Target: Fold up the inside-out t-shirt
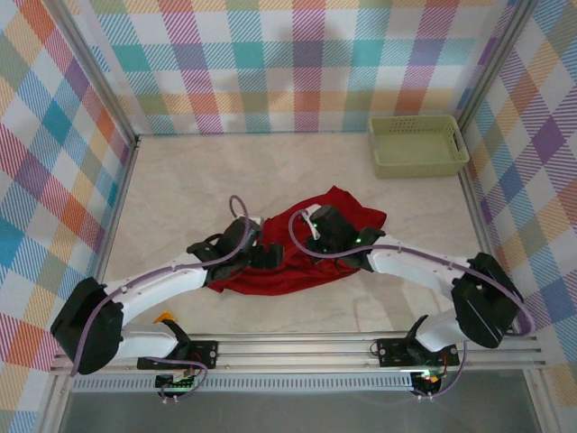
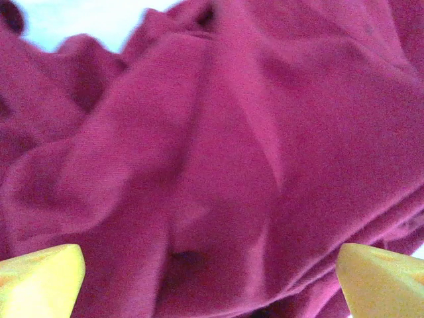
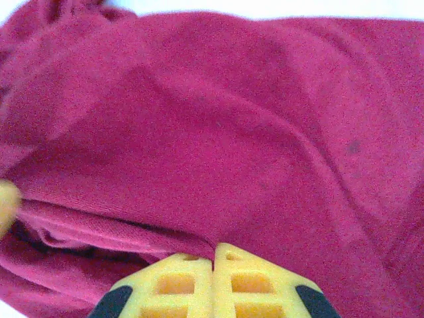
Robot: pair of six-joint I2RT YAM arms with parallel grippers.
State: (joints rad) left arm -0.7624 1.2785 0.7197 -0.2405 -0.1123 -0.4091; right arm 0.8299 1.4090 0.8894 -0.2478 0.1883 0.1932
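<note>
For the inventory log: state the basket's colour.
Pale green basket, clearest in the top external view.

Open table surrounds the crumpled t-shirt; the basket blocks the far right corner.

From above, my wrists hide the middle of the shirt. Up close the shirt is blurred and runs off both sides. The fingers of my left gripper are cut off at the bottom edge. The tips of my right gripper are closed at a shirt fold.
</note>
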